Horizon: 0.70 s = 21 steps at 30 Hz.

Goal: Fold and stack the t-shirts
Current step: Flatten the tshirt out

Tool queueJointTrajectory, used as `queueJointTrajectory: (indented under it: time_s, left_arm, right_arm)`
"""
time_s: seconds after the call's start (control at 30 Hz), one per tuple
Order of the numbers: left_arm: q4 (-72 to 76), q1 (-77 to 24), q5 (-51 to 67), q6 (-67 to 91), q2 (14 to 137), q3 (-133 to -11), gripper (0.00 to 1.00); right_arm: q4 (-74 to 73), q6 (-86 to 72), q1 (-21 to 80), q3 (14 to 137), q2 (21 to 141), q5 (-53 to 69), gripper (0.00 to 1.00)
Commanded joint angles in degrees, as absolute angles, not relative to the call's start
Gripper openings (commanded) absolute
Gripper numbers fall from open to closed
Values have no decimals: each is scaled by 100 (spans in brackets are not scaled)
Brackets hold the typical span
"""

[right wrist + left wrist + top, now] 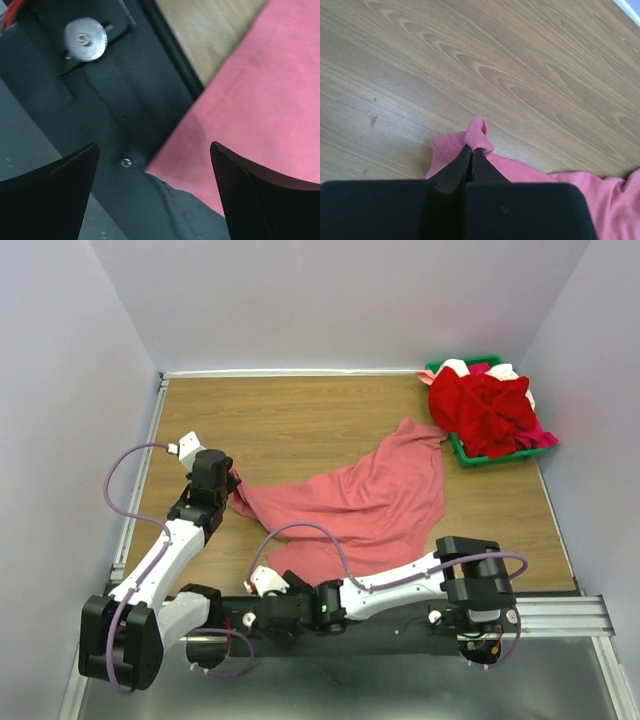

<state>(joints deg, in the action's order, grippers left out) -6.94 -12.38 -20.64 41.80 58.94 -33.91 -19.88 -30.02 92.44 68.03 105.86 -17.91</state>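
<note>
A pink t-shirt (360, 502) lies spread and rumpled across the middle of the wooden table. My left gripper (232, 483) is shut on its left corner; in the left wrist view the pinched fold of the t-shirt (479, 134) sticks out past the closed fingertips (465, 159). My right gripper (262, 612) is open at the table's near edge, low beside the shirt's near hem. In the right wrist view the t-shirt (265, 100) hangs over the black edge rail (150, 75) between the wide-apart fingers (235, 180). A heap of red and white t-shirts (490, 405) fills a bin.
The green bin (470, 452) stands at the far right corner by the right wall. Bare wood (290, 420) lies behind and left of the pink shirt. A metal rail (560, 612) runs along the near edge by the arm bases.
</note>
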Motion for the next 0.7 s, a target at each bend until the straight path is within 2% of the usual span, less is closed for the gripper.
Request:
queueJointTrajectory:
  time_s: [0.0, 0.07, 0.17, 0.2, 0.47, 0.57, 0.67]
  left_arm:
    - [-615, -1195, -1925, 4069, 5687, -3305, 0]
    - [-615, -1187, -1942, 4069, 5669, -3305, 0]
    - [-641, -1187, -1986, 4087, 5695, -3305, 0]
    - [-642, -1187, -1986, 4087, 5704, -3322, 0]
    - [-721, -1187, -2030, 4122, 5678, -3349, 0]
    - [-764, -1187, -2100, 4140, 5643, -3349, 0]
    - [-756, -1187, -2118, 4157, 5581, -3340, 0]
  right_arm:
    - [-2241, -3182, 9308, 7198, 10932, -1723, 89]
    - [-2285, -3347, 9316, 7172, 11013, -1670, 81]
    - [-2329, -3681, 9316, 7023, 10978, -1819, 75]
    - [-2347, -3770, 9316, 6962, 10960, -1854, 68]
    - [-2540, -4350, 9185, 6451, 10635, -2004, 63]
    - [-2558, -4386, 9167, 6355, 10626, -1960, 55]
    - [-2593, -4394, 9158, 6311, 10670, -1872, 41]
